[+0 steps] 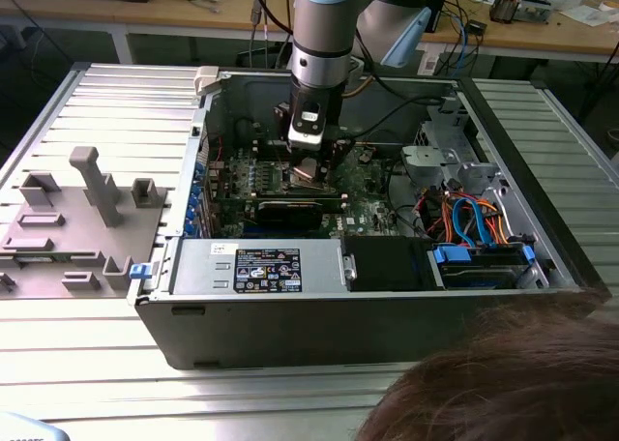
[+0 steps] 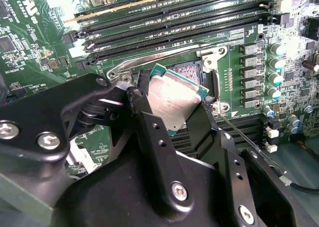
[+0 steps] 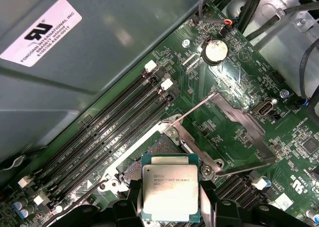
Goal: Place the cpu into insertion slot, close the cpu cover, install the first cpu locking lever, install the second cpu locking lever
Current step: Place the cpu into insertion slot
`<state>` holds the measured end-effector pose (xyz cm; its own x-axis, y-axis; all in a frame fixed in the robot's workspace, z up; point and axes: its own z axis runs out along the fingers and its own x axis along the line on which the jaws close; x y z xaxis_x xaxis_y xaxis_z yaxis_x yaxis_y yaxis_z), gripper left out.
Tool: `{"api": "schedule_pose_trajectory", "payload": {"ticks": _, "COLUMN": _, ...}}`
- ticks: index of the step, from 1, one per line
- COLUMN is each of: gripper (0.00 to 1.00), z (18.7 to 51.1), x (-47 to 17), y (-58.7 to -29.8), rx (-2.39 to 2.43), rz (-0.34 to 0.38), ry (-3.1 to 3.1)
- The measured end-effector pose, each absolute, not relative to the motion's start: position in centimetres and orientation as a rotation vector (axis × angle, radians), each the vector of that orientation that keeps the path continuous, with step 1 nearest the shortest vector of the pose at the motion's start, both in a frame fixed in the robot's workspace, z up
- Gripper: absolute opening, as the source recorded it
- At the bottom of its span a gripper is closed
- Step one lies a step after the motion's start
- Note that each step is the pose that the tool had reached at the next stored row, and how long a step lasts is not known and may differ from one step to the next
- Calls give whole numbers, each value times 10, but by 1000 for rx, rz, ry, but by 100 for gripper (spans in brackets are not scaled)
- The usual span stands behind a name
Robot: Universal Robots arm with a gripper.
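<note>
Presently, the cpu (image 3: 169, 182) is held clamped between the two black fingers of the gripper (image 3: 170, 201), just above the open socket (image 3: 149, 152), near the memory slots (image 3: 114, 132).

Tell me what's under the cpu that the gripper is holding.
Beneath the cpu, held in the gripper, lies the open socket on the motherboard. Only part of the socket shows; the chip covers the rest.

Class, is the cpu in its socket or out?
Out: the gripper holds the cpu by its edges, over the bare socket.
</note>
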<state>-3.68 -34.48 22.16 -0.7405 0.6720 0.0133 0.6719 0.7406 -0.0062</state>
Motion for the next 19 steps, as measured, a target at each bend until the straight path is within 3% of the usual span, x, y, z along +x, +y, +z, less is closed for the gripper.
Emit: {"api": "schedule_pose_trajectory", "payload": {"ticks": 19, "gripper": 54, "z": 222, "x": -37, "y": -345, "rx": -1205, "rz": 1, "ry": -2885}}
